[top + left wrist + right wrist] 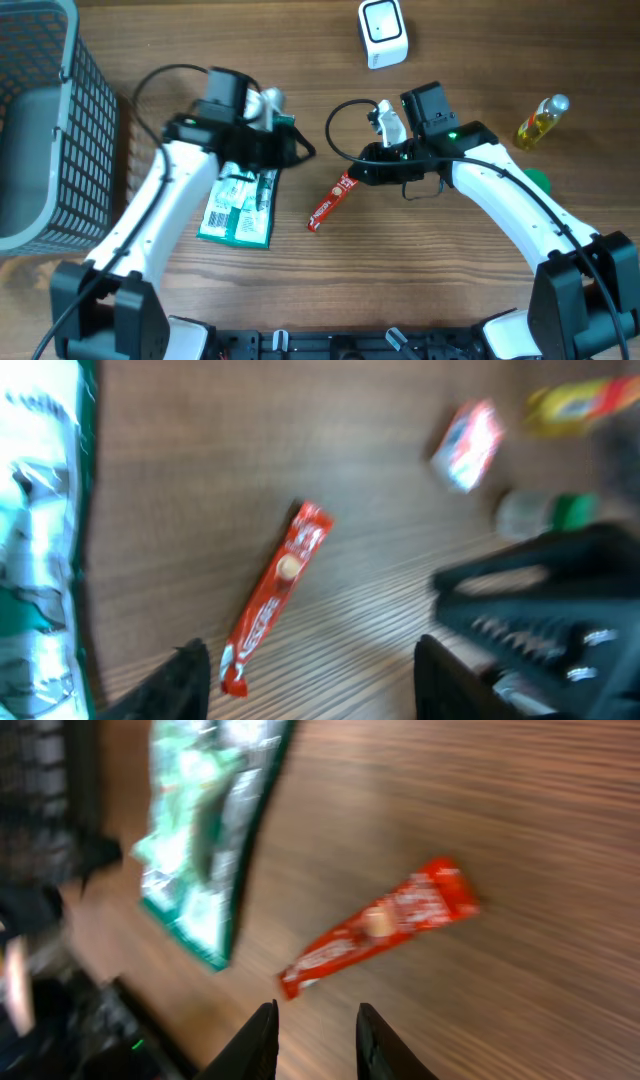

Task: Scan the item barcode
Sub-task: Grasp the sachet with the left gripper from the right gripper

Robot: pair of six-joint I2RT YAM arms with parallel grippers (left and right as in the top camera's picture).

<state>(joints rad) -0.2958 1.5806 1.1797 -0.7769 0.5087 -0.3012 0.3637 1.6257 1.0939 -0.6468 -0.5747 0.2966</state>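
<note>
A red stick packet (pixel 332 200) lies flat on the wooden table between my two grippers. The white scanner (pixel 383 33) stands at the back of the table. My left gripper (pixel 293 150) hovers just left of the packet's far end. In the left wrist view its jaws (pixel 315 685) are open and empty, the red packet (pixel 275 595) just ahead of them. My right gripper (pixel 360 172) is beside the packet's upper end. Its jaws (pixel 315 1045) stand a little apart with nothing between them, and the red packet (pixel 385 925) lies just beyond the fingertips.
A green-and-white packet (pixel 240 205) lies under my left arm. A grey wire basket (pixel 40 120) fills the left edge. A yellow oil bottle (pixel 541 122) stands at the right, with a green object (pixel 538 180) behind my right arm.
</note>
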